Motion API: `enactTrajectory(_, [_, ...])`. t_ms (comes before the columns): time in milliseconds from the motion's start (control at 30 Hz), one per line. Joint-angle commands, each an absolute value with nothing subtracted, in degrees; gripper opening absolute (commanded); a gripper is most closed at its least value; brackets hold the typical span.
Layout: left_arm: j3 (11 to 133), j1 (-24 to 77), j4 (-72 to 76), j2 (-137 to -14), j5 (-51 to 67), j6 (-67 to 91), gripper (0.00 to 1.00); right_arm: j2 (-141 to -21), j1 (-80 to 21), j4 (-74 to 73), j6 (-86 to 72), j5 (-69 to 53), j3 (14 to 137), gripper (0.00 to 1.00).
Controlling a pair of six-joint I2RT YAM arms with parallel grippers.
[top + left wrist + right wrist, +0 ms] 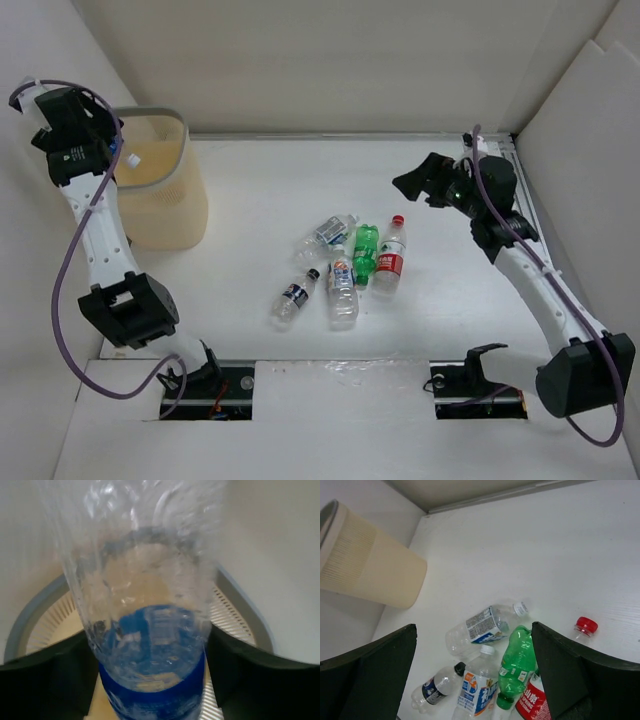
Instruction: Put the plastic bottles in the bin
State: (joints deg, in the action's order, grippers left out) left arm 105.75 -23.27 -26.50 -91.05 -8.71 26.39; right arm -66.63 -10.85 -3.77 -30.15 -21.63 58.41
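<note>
My left gripper (118, 152) is opening to release a clear bottle with a blue label (150, 640) over the open beige bin (165, 200), whose grey rim (35, 615) shows below it. Five bottles lie mid-table: a clear one with a blue label (330, 232), a green one (365, 252), a red-capped one (390, 256), a clear one with a blue and orange label (342, 287) and a dark-labelled one (296, 293). My right gripper (412, 185) is open and empty, raised above and right of them. They show between its fingers in the right wrist view (517, 662).
White walls enclose the table on the left, back and right. The bin stands in the far left corner against the left wall and also shows in the right wrist view (370, 570). The bottles lie close together, some touching.
</note>
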Motion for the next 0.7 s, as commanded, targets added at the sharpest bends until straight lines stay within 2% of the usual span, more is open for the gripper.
enactTrajectory(0, [105.12, -24.35, -21.62, -89.02, -3.11, 27.77, 0.79, -69.34, -14.67, -9.91, -26.73, -11.90, 61.78, 1.00])
enactTrajectory(33, [107.73, -24.35, -22.58, -90.16, -2.03, 28.64, 1.00, -71.26, -17.11, -14.98, -26.72, -4.82, 64.05, 1.00])
enactTrajectory(167, [113.63, -21.63, -24.34, -90.97, -0.79, 27.34, 1.00, -75.22, -18.54, -20.91, -27.77, 4.73, 65.48, 1.00])
enactTrajectory(300, [120.92, -18.82, -26.53, -90.97, 6.58, 24.62, 1.00, -81.64, -19.07, -24.08, -28.92, 6.15, 64.87, 1.00])
enactTrajectory(400, [125.33, -8.03, -27.77, -89.74, 9.30, 19.52, 1.00, -84.46, -19.07, -23.03, -31.46, 7.46, 62.24, 1.00])
enactTrajectory(467, [124.20, -1.08, -27.25, -88.86, 15.43, 19.51, 1.00, -86.21, -19.07, -21.36, -31.99, 7.47, 61.70, 1.00])
enactTrajectory(533, [122.36, 5.76, -26.55, -86.50, 15.47, 19.51, 1.00, -87.79, -19.07, -20.84, -32.52, 7.47, 61.70, 1.00])
enactTrajectory(667, [108.69, 13.69, -22.42, -80.01, 15.47, 19.51, 1.00, -93.14, -20.12, -20.21, -33.05, 6.33, 61.70, 0.99])
